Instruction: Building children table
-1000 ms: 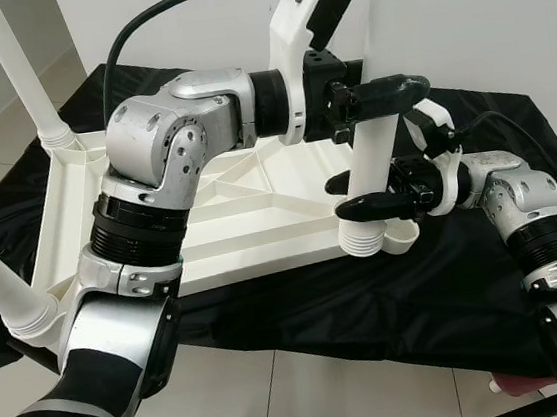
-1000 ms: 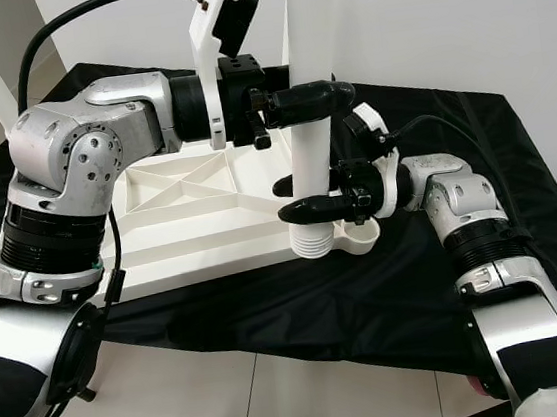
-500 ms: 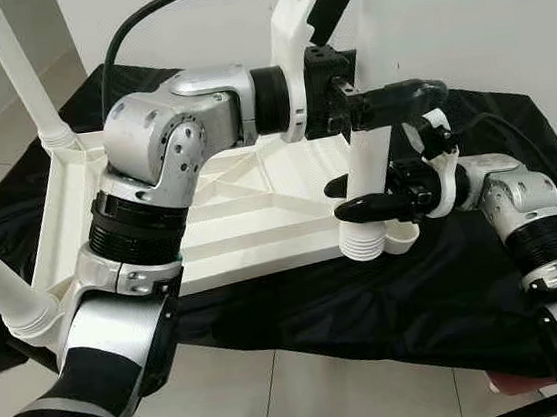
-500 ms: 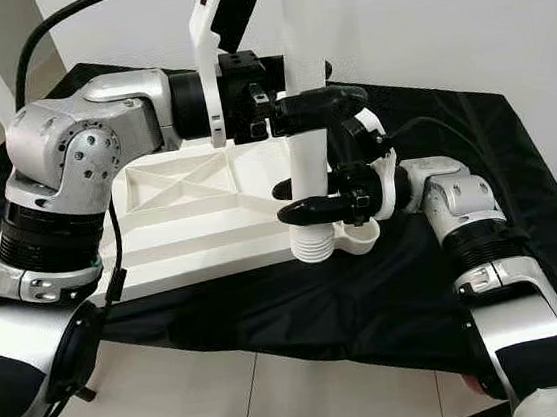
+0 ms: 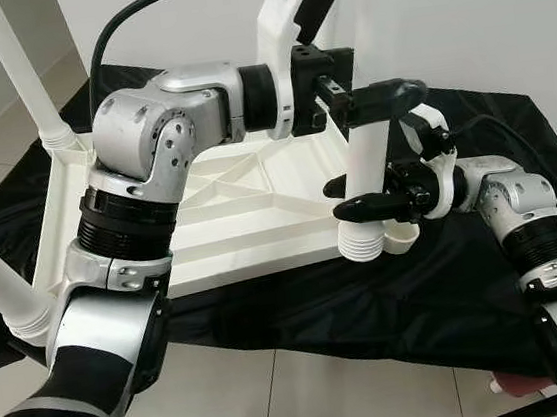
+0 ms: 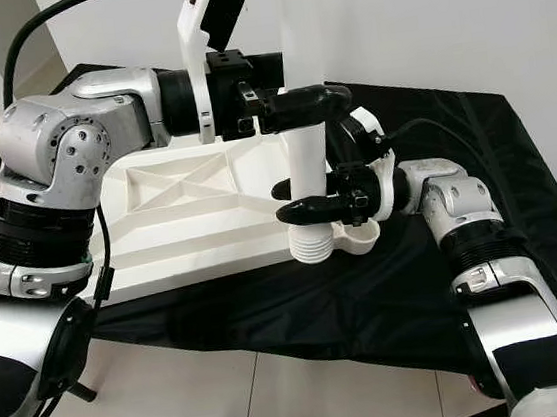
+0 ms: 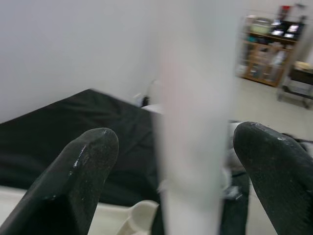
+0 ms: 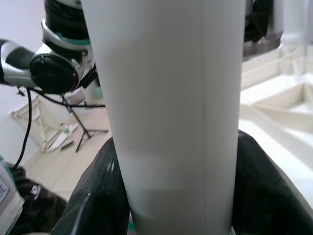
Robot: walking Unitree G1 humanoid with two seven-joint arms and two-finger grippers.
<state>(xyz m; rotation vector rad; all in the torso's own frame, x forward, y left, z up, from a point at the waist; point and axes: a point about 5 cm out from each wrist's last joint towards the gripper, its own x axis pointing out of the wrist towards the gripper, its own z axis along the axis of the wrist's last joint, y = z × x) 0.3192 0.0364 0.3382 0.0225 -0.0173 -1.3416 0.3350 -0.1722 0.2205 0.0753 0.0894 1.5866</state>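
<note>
— Fitting which leg? — The white leg stands upright at the corner socket of the upturned tabletop; right gripper clamps it low, left gripper straddles it higher, fingers apart.
— Next? — Likely twisting it home, keeping it plumb.

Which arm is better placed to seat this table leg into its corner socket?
Probably the right. Its end effector is clamped on the leg low down, just above the socket. The left end effector sits higher, its fingers apart around the leg, only guiding.
</note>
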